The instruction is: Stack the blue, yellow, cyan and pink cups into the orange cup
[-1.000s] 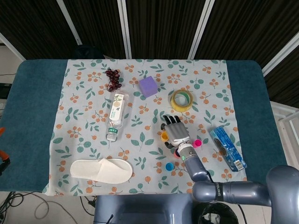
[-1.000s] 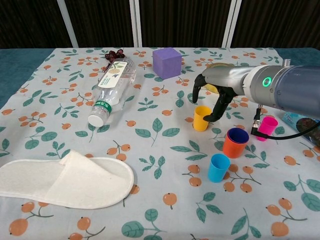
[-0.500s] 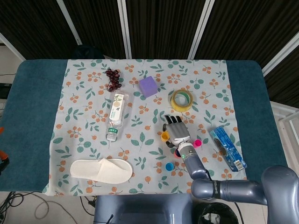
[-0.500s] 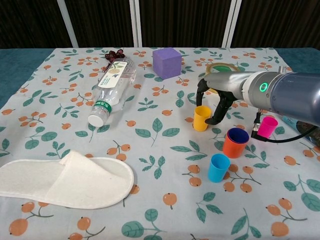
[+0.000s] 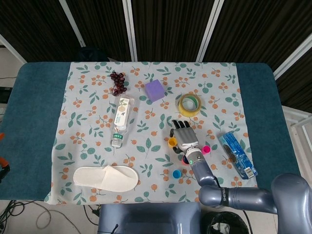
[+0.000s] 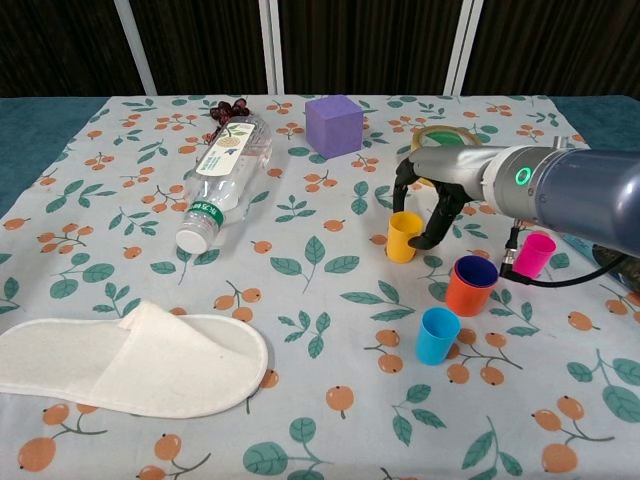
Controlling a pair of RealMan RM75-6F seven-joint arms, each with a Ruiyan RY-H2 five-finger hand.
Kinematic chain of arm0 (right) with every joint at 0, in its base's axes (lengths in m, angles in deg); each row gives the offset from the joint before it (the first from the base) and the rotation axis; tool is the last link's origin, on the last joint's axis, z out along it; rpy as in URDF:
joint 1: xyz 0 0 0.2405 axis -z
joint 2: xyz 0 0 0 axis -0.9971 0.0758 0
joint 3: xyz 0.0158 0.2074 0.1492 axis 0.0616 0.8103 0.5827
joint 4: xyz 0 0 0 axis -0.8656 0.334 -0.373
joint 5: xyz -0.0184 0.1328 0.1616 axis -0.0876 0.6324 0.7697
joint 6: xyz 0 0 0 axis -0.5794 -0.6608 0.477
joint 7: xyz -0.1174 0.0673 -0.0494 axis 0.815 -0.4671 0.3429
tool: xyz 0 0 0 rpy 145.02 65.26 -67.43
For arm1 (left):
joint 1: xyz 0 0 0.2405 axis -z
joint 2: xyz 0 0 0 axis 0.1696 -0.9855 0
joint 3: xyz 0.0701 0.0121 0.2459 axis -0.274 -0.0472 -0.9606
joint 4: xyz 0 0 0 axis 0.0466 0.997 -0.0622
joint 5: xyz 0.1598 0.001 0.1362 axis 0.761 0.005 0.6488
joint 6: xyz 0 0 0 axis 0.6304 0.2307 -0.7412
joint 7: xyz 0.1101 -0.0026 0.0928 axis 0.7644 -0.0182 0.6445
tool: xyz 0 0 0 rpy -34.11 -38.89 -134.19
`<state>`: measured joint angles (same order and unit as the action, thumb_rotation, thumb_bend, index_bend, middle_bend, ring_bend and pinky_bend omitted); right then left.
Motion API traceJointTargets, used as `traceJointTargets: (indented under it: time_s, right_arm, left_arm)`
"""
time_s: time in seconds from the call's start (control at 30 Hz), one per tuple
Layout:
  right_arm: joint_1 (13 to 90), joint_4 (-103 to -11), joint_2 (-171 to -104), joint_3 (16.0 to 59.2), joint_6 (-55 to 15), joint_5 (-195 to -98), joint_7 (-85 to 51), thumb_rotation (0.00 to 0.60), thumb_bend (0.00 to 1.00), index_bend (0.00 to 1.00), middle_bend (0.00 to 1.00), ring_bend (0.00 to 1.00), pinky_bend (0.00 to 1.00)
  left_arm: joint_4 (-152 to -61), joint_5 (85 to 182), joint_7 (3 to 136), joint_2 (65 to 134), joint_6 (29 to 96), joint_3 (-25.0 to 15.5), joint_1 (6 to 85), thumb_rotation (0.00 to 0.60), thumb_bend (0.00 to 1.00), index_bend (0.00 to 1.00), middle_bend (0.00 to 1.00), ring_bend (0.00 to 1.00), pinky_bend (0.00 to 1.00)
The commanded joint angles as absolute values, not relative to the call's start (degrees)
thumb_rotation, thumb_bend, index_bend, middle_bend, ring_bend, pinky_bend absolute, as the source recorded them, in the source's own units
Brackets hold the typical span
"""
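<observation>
The yellow cup (image 6: 404, 237) stands upright on the flowered cloth, and my right hand (image 6: 432, 190) reaches over it with fingers (image 6: 437, 215) curled down against its right side and behind its rim, gripping it. To the right and nearer stands the orange cup (image 6: 468, 292) with the blue cup (image 6: 476, 270) nested inside. In front of them is the cyan cup (image 6: 437, 336), and the pink cup (image 6: 534, 254) stands to the right beside a black cable. From the head view, the right hand (image 5: 185, 139) covers the orange cup; the yellow cup (image 5: 171, 142) shows at its left edge. My left hand is partly in sight at the left edge of the head view.
A plastic bottle (image 6: 222, 178) lies on its side at the left, with a white slipper (image 6: 130, 360) at the front left. A purple cube (image 6: 334, 125), grapes (image 6: 230, 108) and a tape roll (image 5: 189, 104) sit at the back. A blue packet (image 5: 237, 154) lies at the right.
My right hand has moved in toward the yellow cup and its fingers have closed in around it. The cups have not moved.
</observation>
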<state>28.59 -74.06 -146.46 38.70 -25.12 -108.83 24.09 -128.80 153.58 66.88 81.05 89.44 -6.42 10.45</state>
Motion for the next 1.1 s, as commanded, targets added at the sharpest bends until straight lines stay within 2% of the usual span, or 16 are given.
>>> traceJointTargets:
  time_s: [0.03,0.77,0.97,1.1]
  right_arm:
    - [28.6,-73.8,-146.6,38.8,-25.2,-109.1,23.9,0.6,0.4,0.4,0.0,0.0,0.04]
    - [28.7,-74.3,-146.5,39.4,-24.7,-109.3,23.5,0.6,0.4,0.46,0.0,0.0,0.04]
    - [30.0,-80.2,-142.0,39.8,-22.5,-111.6,22.8,0.6,0.4,0.46,0.0,0.0,0.05]
    - [32.0,-87.4,-136.6,39.0,-19.2,-113.5,23.1,0.6,0.4,0.46,0.0,0.0,0.05]
  left_arm:
    - [-128.8,153.6,66.9,81.0,89.5,-6.4,10.4,0.6,0.81,0.15,0.03,0.02,0.08]
    - [-128.8,153.5,67.0,81.0,89.5,-6.4,10.4,0.6,0.81,0.15,0.03,0.02,0.08]
    - [-128.6,153.3,66.9,80.9,89.6,-6.3,10.3,0.6,0.81,0.15,0.03,0.02,0.08]
    - [-128.7,153.5,67.1,81.0,89.9,-6.3,10.3,0.6,0.81,0.15,0.03,0.02,0.08]
